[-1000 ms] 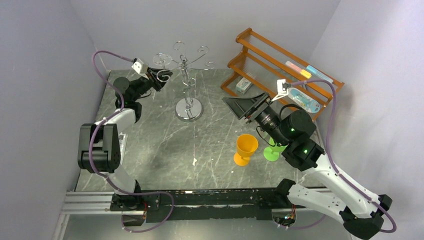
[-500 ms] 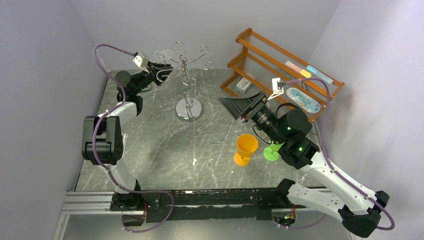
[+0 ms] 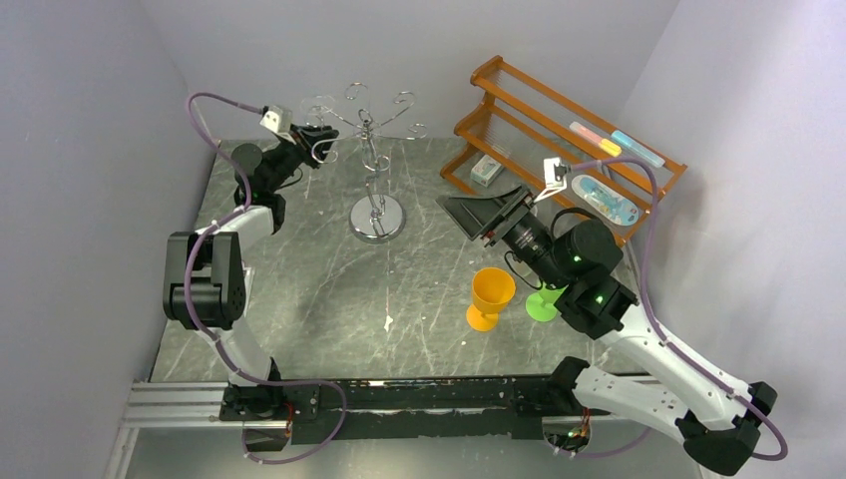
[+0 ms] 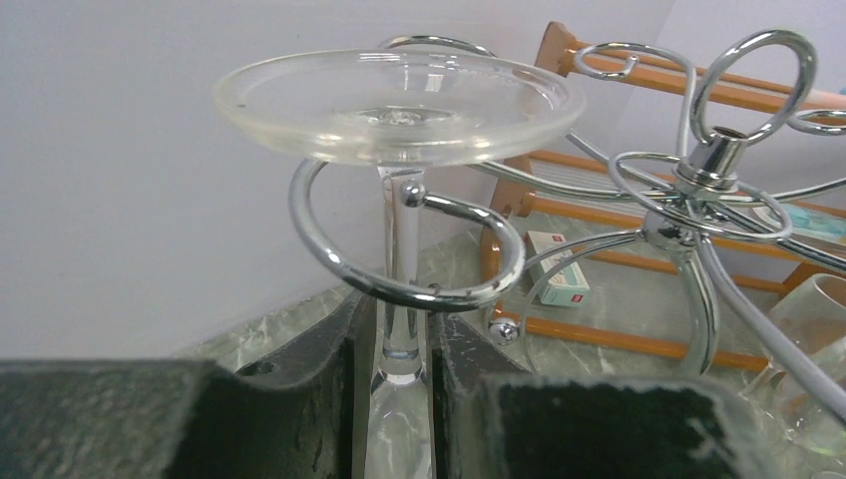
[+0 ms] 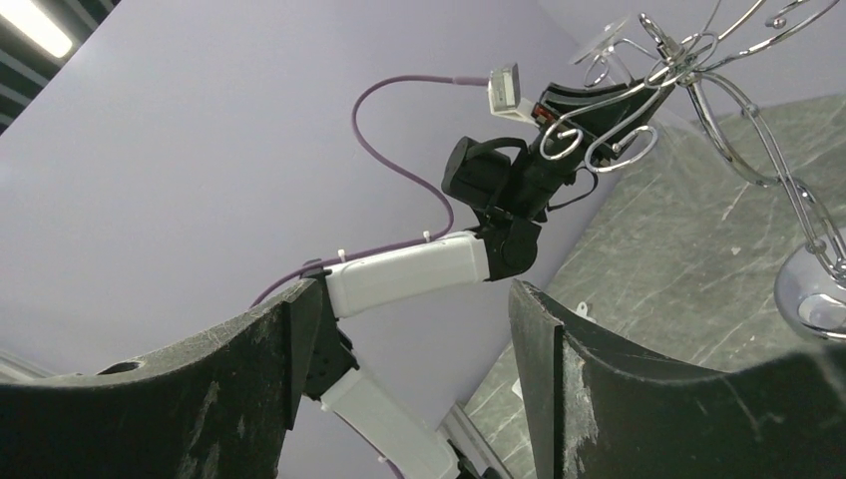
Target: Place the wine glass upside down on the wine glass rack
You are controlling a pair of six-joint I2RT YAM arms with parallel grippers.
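Note:
The clear wine glass [image 4: 399,105] is upside down, its round foot on top. Its stem runs down through a curled arm [image 4: 419,291] of the chrome wine glass rack [image 4: 698,170]. The foot hovers a little above that loop. My left gripper [image 4: 399,334] is shut on the stem just below the loop. In the top view the left gripper [image 3: 317,140] is at the left arms of the rack [image 3: 375,150], near the back wall. The right gripper [image 3: 477,212] is open and holds nothing, raised right of the rack's base; in its wrist view [image 5: 414,299] only the left arm shows between the fingers.
An orange cup [image 3: 491,296] and a green cup [image 3: 544,302] stand on the marble table below the right arm. The orange-brown wooden shelf [image 3: 559,130] stands at the back right, with a small box [image 3: 486,170] in front. The rack's mirrored base [image 3: 377,218] is mid-table.
The left gripper has moved slightly back with the glass at the rack's arm. The right gripper has shifted a little to the left.

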